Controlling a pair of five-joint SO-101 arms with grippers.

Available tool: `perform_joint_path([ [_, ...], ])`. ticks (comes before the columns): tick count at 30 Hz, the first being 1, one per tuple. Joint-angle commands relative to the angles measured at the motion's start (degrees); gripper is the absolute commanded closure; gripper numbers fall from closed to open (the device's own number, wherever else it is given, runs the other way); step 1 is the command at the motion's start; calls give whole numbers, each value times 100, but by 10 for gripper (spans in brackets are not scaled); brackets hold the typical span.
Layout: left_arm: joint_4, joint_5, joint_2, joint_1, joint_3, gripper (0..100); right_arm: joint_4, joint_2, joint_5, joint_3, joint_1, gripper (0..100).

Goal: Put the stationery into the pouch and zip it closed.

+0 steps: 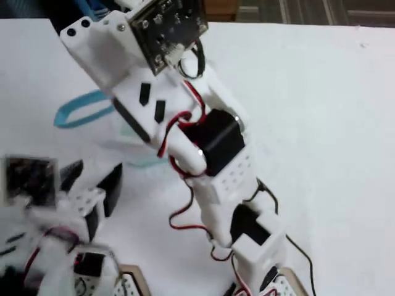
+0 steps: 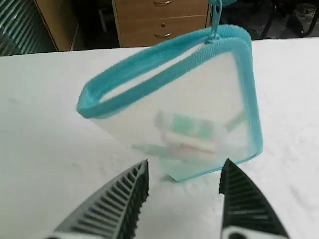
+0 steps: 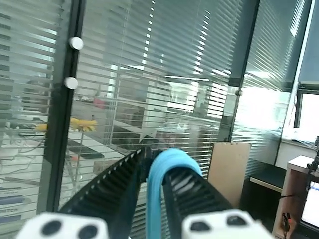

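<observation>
right hand pinching blue strap | left hand open, near pouch

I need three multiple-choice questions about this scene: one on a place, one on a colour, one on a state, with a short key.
1. The translucent plastic zip pouch is: A held up over the white table; B in a drawer; C on a chair.
2. Its zip edging is: A red; B turquoise; C black.
3. The right gripper is: A open; B shut on a turquoise strap; C shut on a pencil.
Key: 1A, it hangs by its strap; 2B, the band looks turquoise; 3B, it pinches the strap.
</observation>
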Motion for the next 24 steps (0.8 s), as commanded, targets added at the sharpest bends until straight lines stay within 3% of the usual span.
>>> perform_joint_path([
  [1,-519,-211,374,4,510,812,242,-611,62,-167,-66,983],
  [8,-1284,387,426,-549,510,827,681,-989,62,-202,-31,983],
  [15,-1635,422,426,-734,536,827,1051,-1068,44,-167,-57,983],
  [19,-1380,422,409,-734,457,827,1640,-963,18,-114,13,983],
  [24,-343,396,400,-743,-404,827,2466,-796,9,-97,198,982],
])
